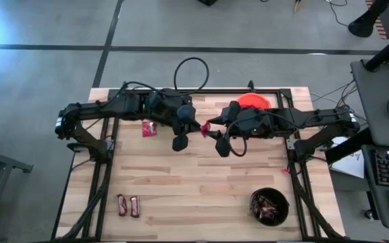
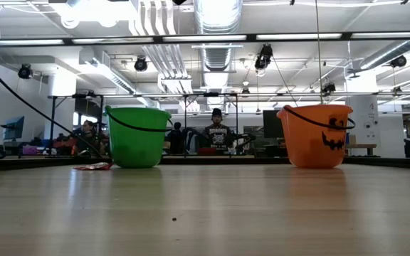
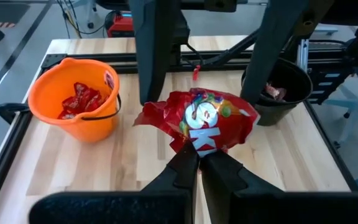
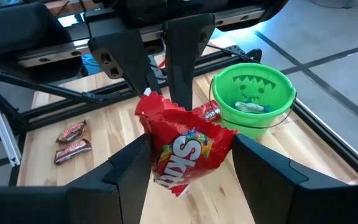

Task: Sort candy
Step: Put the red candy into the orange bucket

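A: Where is the candy right now?

B: A red packet (image 3: 205,122) hangs in the air over the middle of the table (image 1: 201,182), toward the twelve o'clock edge in the high view. The left gripper (image 3: 199,163) is pinched tight on its lower edge. The right gripper (image 4: 191,155) has its fingers spread wide on either side of the same packet, not yet closed on it.

A: How will it handle?

B: Light and floppy, I'd judge. The wrapper is crinkled and glossy, so it could slide out of a loose pinch. Best to take it on the flat seam at an edge, not across the puffy middle, where the loose sweets inside would shift.

A: And the count?

B: Three buckets: an orange bucket (image 3: 74,99) with several red packets in it, a green bucket (image 4: 252,93) with what looks like one pale wrapped piece inside, and a black bucket (image 1: 269,206) at five o'clock holding dark wrappers I can't count. On the table, two brown bars (image 1: 127,205) lie side by side at seven o'clock, and one more red packet (image 1: 148,128) sits at eleven o'clock beside the left arm.
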You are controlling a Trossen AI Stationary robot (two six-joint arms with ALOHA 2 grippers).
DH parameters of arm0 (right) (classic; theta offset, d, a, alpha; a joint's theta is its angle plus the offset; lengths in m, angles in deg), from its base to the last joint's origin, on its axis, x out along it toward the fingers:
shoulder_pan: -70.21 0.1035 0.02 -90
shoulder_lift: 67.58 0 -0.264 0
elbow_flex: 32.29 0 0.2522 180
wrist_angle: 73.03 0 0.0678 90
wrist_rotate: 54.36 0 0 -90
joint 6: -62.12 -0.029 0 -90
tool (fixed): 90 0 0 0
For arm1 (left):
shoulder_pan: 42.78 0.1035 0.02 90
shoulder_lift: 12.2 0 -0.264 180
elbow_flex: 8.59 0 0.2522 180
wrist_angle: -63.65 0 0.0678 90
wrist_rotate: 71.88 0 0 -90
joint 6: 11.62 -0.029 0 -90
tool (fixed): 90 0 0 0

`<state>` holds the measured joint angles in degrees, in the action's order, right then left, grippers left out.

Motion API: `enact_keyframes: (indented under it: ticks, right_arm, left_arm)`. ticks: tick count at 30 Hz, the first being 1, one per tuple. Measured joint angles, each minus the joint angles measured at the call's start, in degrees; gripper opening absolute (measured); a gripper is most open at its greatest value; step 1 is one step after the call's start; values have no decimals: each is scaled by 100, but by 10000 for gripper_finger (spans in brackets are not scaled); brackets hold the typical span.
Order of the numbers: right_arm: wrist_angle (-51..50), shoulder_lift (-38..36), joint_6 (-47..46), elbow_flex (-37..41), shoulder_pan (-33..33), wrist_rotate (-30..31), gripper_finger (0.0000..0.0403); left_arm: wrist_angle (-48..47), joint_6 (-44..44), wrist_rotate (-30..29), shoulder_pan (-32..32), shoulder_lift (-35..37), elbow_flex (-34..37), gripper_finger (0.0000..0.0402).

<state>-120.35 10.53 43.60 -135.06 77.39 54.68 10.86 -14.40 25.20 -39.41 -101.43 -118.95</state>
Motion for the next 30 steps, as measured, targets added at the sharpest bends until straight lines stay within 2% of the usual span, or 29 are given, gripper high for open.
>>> enact_keyframes:
  ticks: [3,6,15,30]
  right_arm:
    - [2,0,-10,2,0,-4,203]
    - [2,0,-31,10,0,-105,178]
    - [0,0,-103,15,-46,-140,23]
    - [-64,0,-140,15,-57,-84,12]
  left_arm:
    - [9,1,14,15,0,0,0]
    - [25,1,12,15,0,0,0]
    - [46,3,-14,17,0,0,0]
    - [-1,179,-73,107,0,0,11]
